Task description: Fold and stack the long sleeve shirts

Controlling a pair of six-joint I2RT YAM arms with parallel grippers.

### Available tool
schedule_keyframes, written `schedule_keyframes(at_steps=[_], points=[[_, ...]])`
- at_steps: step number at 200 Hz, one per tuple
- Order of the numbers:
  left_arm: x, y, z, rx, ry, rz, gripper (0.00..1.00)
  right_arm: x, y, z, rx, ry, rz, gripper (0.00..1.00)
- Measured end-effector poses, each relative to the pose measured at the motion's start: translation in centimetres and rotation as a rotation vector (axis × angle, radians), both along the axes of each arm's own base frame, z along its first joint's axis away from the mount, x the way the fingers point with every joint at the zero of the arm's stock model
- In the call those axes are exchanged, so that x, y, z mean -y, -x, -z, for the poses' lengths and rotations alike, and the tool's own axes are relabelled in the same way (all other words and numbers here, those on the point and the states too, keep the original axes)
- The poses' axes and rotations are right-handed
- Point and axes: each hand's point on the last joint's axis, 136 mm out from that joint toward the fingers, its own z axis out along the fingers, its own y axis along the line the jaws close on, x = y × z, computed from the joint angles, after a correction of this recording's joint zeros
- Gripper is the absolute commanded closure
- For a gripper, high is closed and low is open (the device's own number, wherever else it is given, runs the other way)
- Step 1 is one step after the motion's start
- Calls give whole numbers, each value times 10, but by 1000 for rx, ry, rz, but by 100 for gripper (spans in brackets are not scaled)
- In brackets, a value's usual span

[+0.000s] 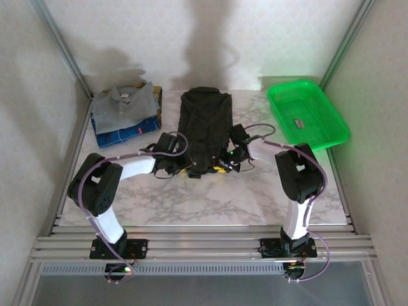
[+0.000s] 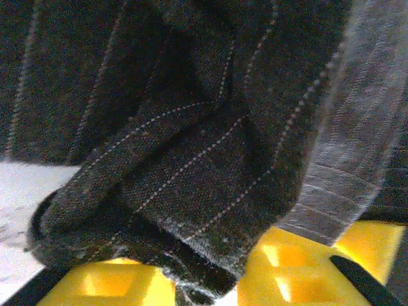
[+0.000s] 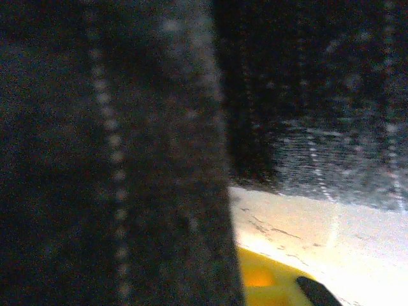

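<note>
- A white marble-patterned table [image 1: 210,204] stands inside pale walls.
- The dark pinstriped shirt [image 1: 204,124] lies folded into a narrow strip that runs away from both claws. Its near hem is between them.
- The left claw [image 1: 185,164] is closing on that hem. Its wrist view shows a bunched fold of the cloth [image 2: 191,178] between the yellow fingers [image 2: 293,268], which are still apart.
- The right claw [image 1: 223,164] touches the hem's other corner. Cloth [image 3: 108,159] lies close over its camera, so I cannot tell whether it grips.
- The grey-blue shirt [image 1: 127,99] tops a folded pile beyond and left of the left claw.
- A green basket [image 1: 312,102] sits beyond and right of the right claw.
</note>
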Motion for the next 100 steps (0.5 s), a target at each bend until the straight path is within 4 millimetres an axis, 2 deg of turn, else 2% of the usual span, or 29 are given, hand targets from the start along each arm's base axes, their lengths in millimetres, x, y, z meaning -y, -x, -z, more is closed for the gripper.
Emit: schedule_keyframes(at_steps=[28, 59, 100], points=[[5, -12, -16, 32, 0, 6, 95, -1, -4, -7, 11, -2, 7, 100], [5, -14, -26, 36, -4, 10, 95, -3, -7, -22, 23, -12, 14, 100], [12, -23, -50, 54, 19, 17, 95, -16, -30, -63, 92, -55, 16, 100]])
